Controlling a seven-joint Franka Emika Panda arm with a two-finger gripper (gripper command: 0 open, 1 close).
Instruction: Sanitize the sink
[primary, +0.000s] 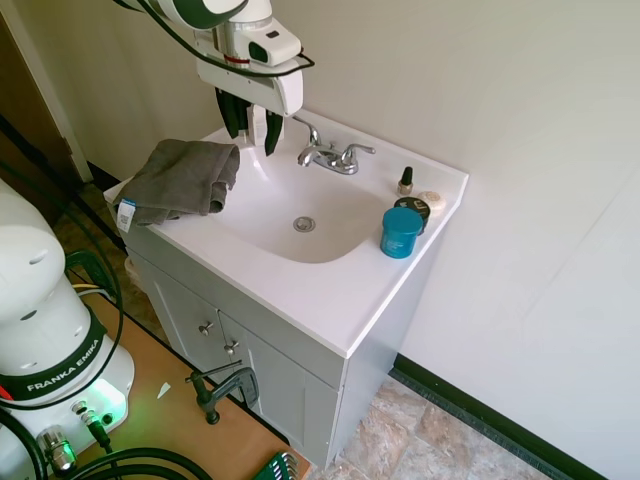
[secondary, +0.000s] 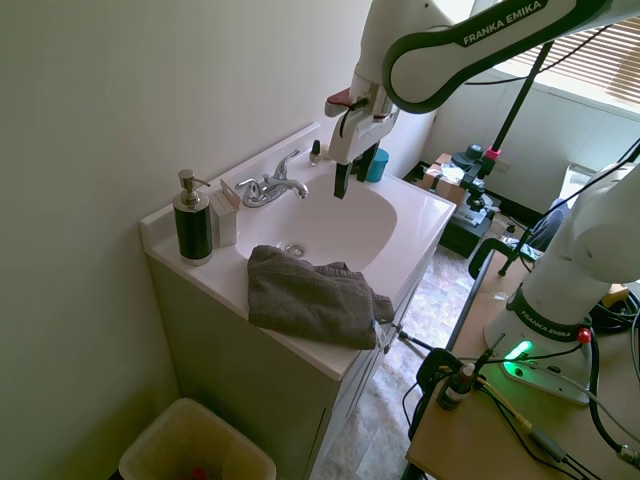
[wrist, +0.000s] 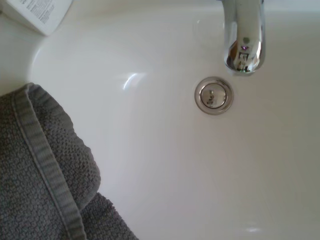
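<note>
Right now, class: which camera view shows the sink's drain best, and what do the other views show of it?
The wrist view: the drain sits close, sharp and unobstructed below the faucet spout. The first exterior view shows it small at the basin's bottom. The second exterior view shows it small too, just beyond the grey towel.

We see the sink (primary: 300, 290): a glossy white rectangular vanity top with a moulded oval basin (primary: 290, 215), set against the wall. Round chrome drain (primary: 304, 224) sits at the basin's bottom; it looks closed in the wrist view. Chrome two-handle faucet (primary: 330, 156) stands at the back rim, spout over the basin. Basin looks dry.
</note>
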